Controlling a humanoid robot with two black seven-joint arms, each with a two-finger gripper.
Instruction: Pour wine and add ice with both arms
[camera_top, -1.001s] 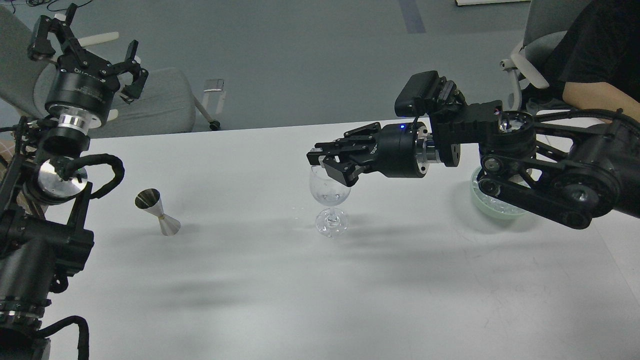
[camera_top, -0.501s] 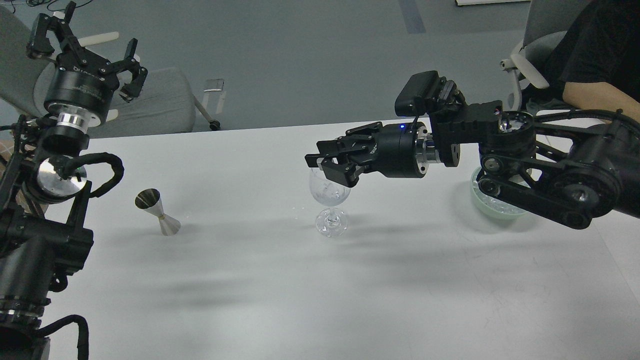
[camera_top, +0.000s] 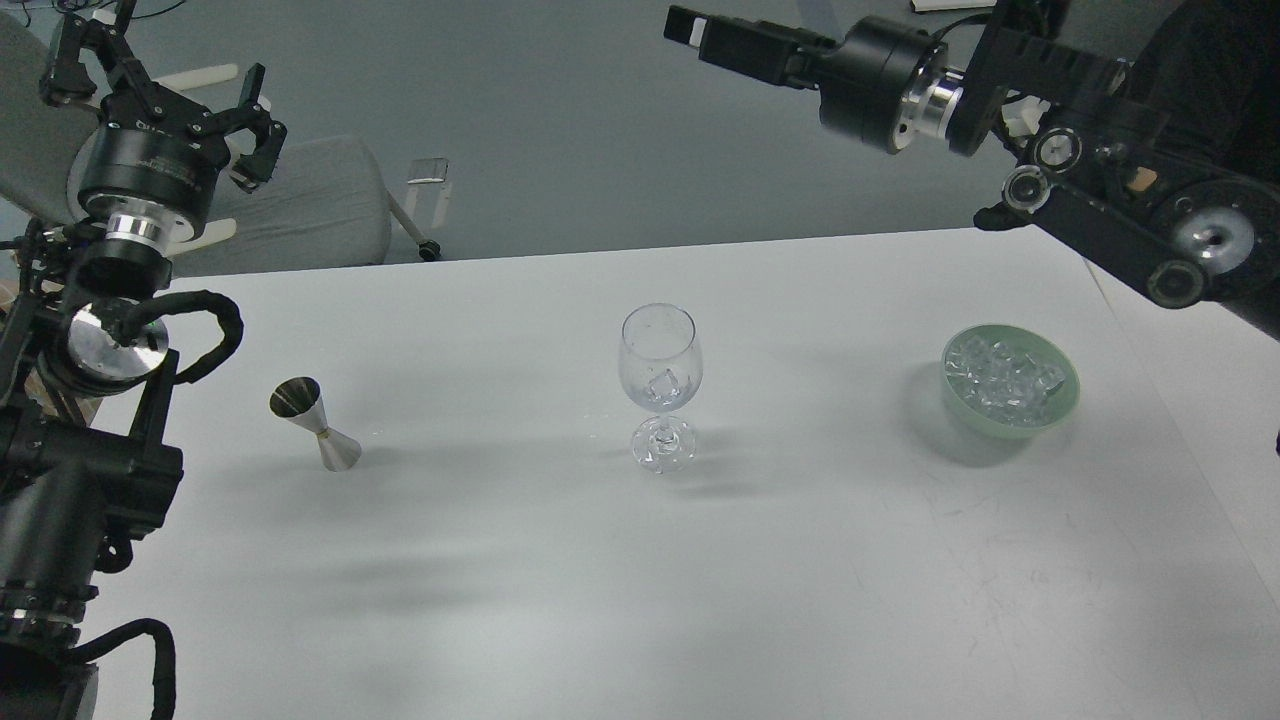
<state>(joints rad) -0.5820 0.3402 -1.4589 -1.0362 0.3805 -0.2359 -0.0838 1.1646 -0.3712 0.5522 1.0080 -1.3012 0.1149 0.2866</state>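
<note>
The white table (camera_top: 620, 600) is bare at the near side, with soft grey shadows on it. The thick black left arm (camera_top: 70, 480) runs up the left edge, with a looped black cable and a shiny silver ring.

Further in, three things stand in a row across the table, well apart from each other. On the left is a small metal measuring cup (camera_top: 315, 424), shaped like two cones joined at the tips, leaning a little. In the middle is a clear wine glass (camera_top: 660, 385), standing upright on its foot. One ice cube (camera_top: 662, 383) sits low in its bowl. A little clear liquid may be in there too, but the glass is too see-through to be sure. On the right is a pale green bowl (camera_top: 1060, 410) holding a heap of ice (camera_top: 1003, 378), many small clear cubes.

Beyond the table, a grey chair (camera_top: 330, 205) stands on the grey floor.

High at the far left, the left end effector (camera_top: 150, 85) points up with its fingers spread wide and nothing between them. High at the far right, the right arm (camera_top: 1110, 190) reaches in above the table. The right end effector (camera_top: 715, 40) points left, well above the glass and touching nothing. Its fingers look close together, seen from the side, so I cannot tell their state for sure.
</note>
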